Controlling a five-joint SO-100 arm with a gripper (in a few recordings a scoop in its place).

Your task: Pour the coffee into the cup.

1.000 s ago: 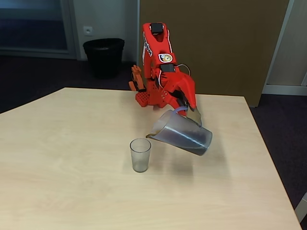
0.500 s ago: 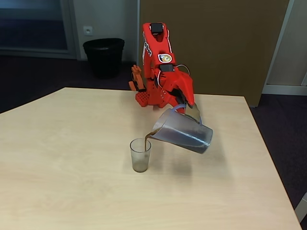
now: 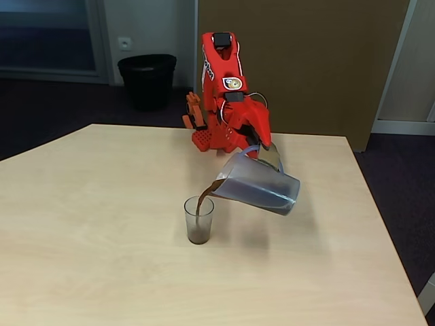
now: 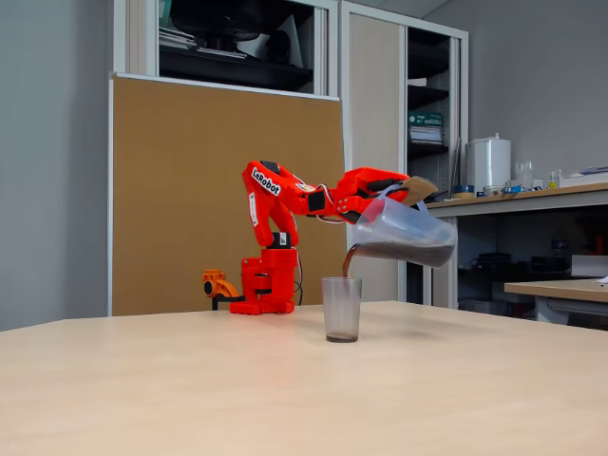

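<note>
Both fixed views put me mid-pour: my gripper (image 3: 262, 146) is clamped on the handle of the one pitcher (image 3: 258, 185), tipped over the single cup (image 3: 199, 220) on the table (image 3: 102, 224). Coffee (image 3: 201, 202) streams from the spout; I judge only the cup's bottom is filled, most remains.

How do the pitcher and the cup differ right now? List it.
The pitcher hangs tilted in the air, held at its handle; the cup stands upright on the table. The pitcher is larger and has a spout; the cup is small and plain. Both are clear plastic with dark coffee inside.
</note>
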